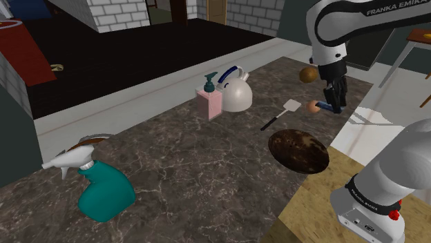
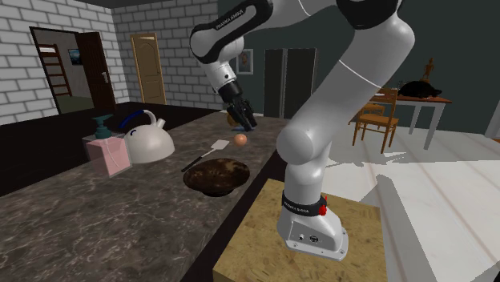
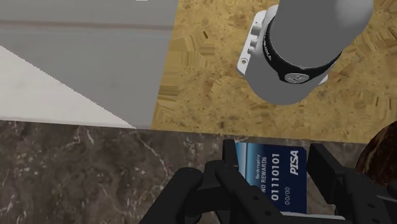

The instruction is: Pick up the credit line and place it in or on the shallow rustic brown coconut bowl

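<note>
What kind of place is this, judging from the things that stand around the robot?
Probably a home kitchen: a kettle, a pink soap dispenser and a spatula sit on a dark marbled counter, with brick walls and a dining table beyond.

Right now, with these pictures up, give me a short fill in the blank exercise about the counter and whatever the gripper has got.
1. The gripper is shut on a ____ credit card.
2. The white kettle stands right beside a ____ soap dispenser.
3. The spray bottle at the near end of the counter has a ____ body.
4. The brand name printed on the card reads ____.

Missing words: blue; pink; teal; PISA.
</note>
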